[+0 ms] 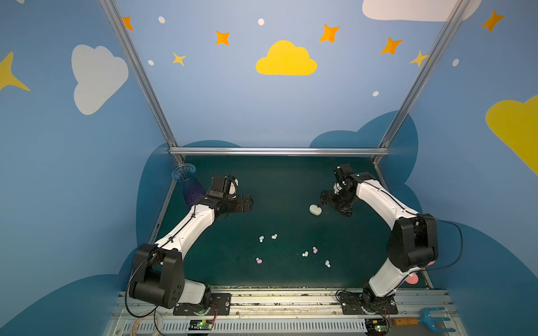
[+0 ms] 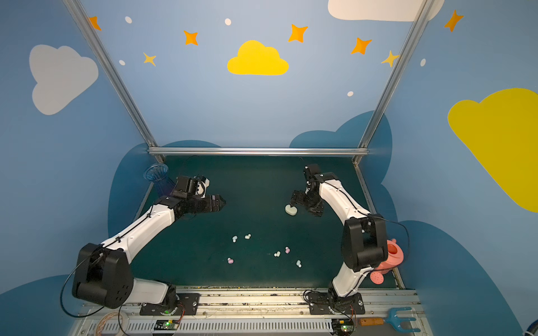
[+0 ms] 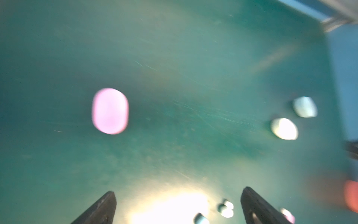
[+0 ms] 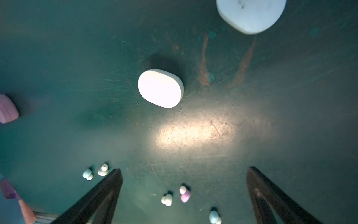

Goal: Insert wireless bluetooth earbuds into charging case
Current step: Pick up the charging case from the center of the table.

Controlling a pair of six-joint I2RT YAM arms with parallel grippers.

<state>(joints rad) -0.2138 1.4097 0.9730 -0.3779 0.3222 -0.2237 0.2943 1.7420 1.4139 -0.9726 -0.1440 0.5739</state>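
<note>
Blur smears the pink case [image 3: 110, 111] in the left wrist view, and both pairs of jaws gape wide, empty.

Counted six two-lobed earbuds [image 2: 234, 239] loose on tabletop [image 1: 291, 180], none cased. Found pale blue bud [image 1: 261, 238] near cream bud [image 1: 274, 236]; second cream bud [image 1: 305, 254] just beside pink bud [image 1: 314, 250]; second pink bud [image 1: 258, 260] and second pale blue bud [image 1: 327, 263] each alone. Logged cream-white oval case [image 1: 315, 210] closed, flat, well behind buds. Saw pink case [image 4: 7, 109] and pale blue case [image 4: 250, 15] whole only in left wrist view.
</note>
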